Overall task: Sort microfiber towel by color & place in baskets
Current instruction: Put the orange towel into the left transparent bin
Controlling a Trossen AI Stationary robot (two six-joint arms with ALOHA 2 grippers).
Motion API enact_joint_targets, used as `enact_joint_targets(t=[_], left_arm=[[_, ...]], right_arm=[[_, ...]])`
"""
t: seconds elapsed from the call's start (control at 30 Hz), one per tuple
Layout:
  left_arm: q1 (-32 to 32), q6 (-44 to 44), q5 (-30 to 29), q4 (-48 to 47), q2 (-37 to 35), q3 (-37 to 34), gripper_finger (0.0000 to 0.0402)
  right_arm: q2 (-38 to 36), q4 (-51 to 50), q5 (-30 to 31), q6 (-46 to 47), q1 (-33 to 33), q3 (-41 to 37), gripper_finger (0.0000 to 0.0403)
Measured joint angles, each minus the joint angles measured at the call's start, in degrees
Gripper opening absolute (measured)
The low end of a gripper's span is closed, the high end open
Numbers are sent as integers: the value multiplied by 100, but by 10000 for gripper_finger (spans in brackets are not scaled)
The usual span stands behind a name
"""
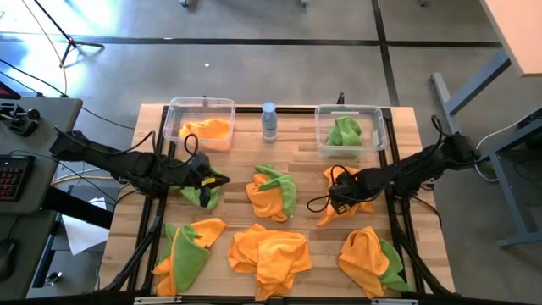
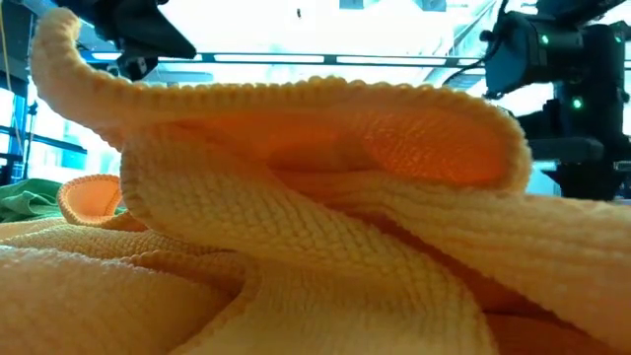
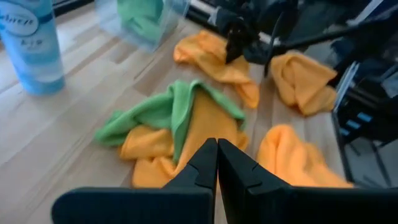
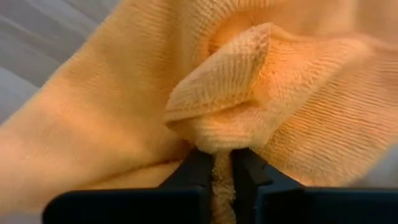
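Left hand (image 1: 222, 180) pinched empty, hovering over the green towel (image 1: 201, 193) at nine o'clock on the table (image 1: 296, 152). Left basket (image 1: 199, 124) at eleven holding orange, right basket (image 1: 349, 129) at one holding green. Right hand (image 4: 222, 163) clamped on a fold of orange towel (image 4: 236, 93) at three. Risk: thin pinch slipping on lift, or snagging cloth beneath. Low view smothered by an orange pile (image 2: 315, 227); grip depth unclear.

The pale slatted wooden tabletop (image 1: 246, 127) looked smooth and matt, the orange knitted microfiber cloth (image 4: 298, 118) on it was nubbly, and the clear plastic tubs (image 1: 201, 108) looked glossy.
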Motion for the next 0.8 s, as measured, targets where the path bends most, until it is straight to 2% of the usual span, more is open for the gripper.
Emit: enact_joint_targets(t=[0.1, 0.2, 0.3, 0.43, 0.57, 0.63, 0.73, 0.8], left_arm=[[-1, -17, -207, 336, 130, 0, 1], [0, 141, -326, 718, 285, 0, 11], [0, 339, -431, 1171, 470, 0, 36], [0, 829, -588, 2002, 686, 0, 83], [0, 1680, -626, 3139, 855, 0, 130], [17, 2015, -698, 3735, 950, 0, 151], [134, 2352, -721, 4367, 1081, 48, 180], [233, 2479, -723, 4378, 1193, 224, 196]], right_arm=[[-150, -505, 140, -152, 18, 467, 37], [-378, -1034, 564, -293, 144, 1077, 22], [-637, -1584, 1216, -324, 316, 1799, 8], [-916, -1781, 1958, -742, 522, 2737, 16], [-972, -1397, 2617, -1623, 603, 3484, 9], [-949, -896, 2809, -2295, 574, 3702, 5], [-858, 161, 2817, -3373, 446, 3796, 5], [-730, 845, 2657, -4015, 328, 3797, 5]])
